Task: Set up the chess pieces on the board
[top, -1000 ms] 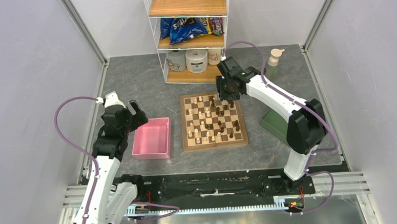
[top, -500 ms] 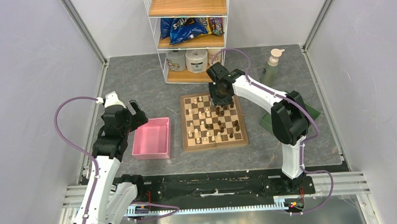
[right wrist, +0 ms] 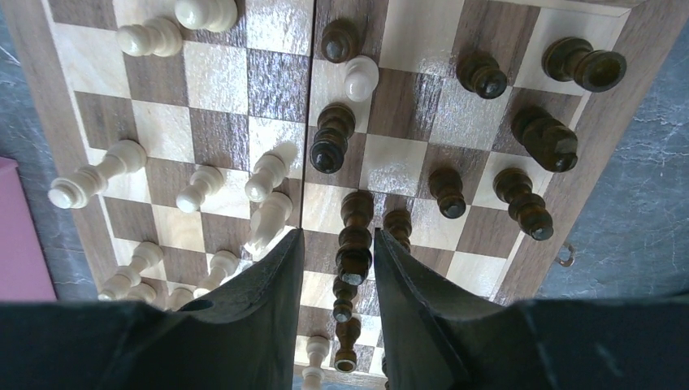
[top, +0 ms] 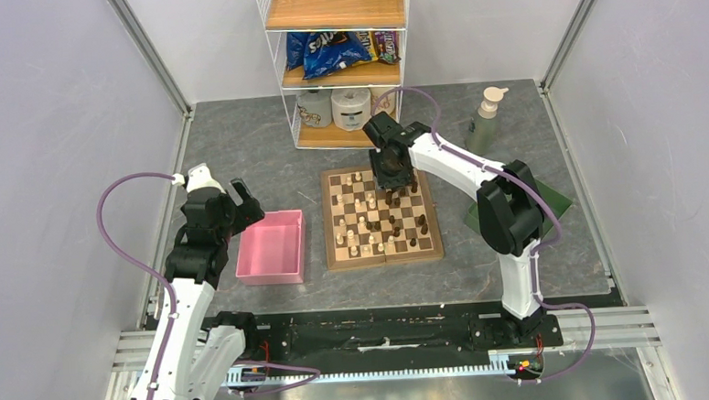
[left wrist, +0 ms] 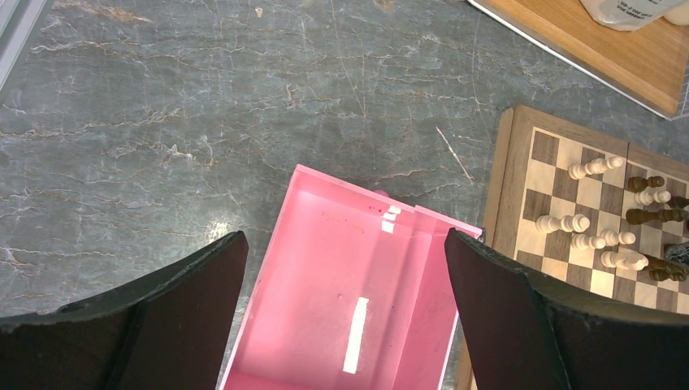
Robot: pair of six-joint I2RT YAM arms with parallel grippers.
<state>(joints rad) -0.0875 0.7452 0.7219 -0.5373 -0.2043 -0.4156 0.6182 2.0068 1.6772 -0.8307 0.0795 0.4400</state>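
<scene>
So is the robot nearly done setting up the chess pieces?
Not nearly. Done: pieces are on the board, none showing in the pink tray. In hand: the right hand straddles one dark piece. Left: cream and dark pieces stand mixed up mid-board, not in rows. The left hand hangs open.

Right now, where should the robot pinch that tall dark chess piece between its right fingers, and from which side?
Pinch the tall dark piece on its slim stem, under the head, coming straight down from above. It stands upright and thin, with a white piece and a second dark piece close beside it, so sideways moves would probably knock those. The right gripper straddles it, one finger each side.
</scene>
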